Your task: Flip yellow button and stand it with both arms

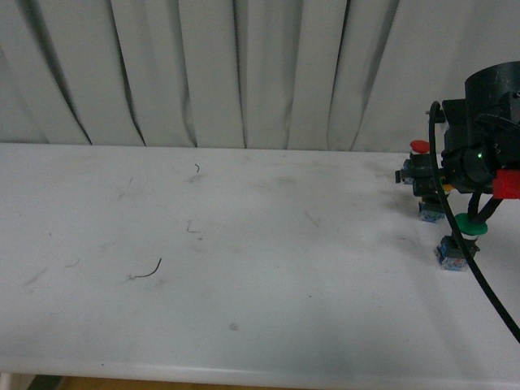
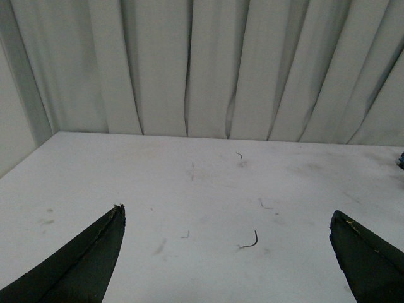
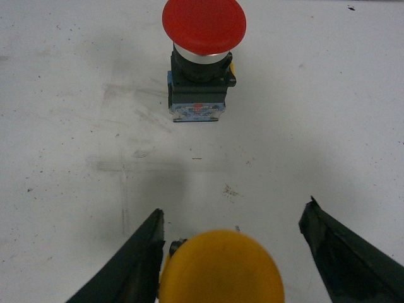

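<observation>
The yellow button (image 3: pixel 221 268) shows its yellow-orange cap at the near edge of the right wrist view, between the two fingers of my right gripper (image 3: pixel 234 206). The jaws are about half open and the cap sits closer to one finger (image 3: pixel 136 265), with a gap to the other (image 3: pixel 344 259). In the front view my right arm (image 1: pixel 487 122) hides most of the button; only a sliver of yellow (image 1: pixel 448 188) shows. My left gripper (image 2: pixel 227 210) is open and empty over bare table, and it is out of the front view.
A red-capped switch (image 3: pixel 203 22) stands just beyond the yellow button; it also shows in the front view (image 1: pixel 419 146). A green-capped switch (image 1: pixel 470 226) stands nearer the front at the right. The white table (image 1: pixel 244 268) has small wire scraps (image 1: pixel 150 272). Curtains hang behind.
</observation>
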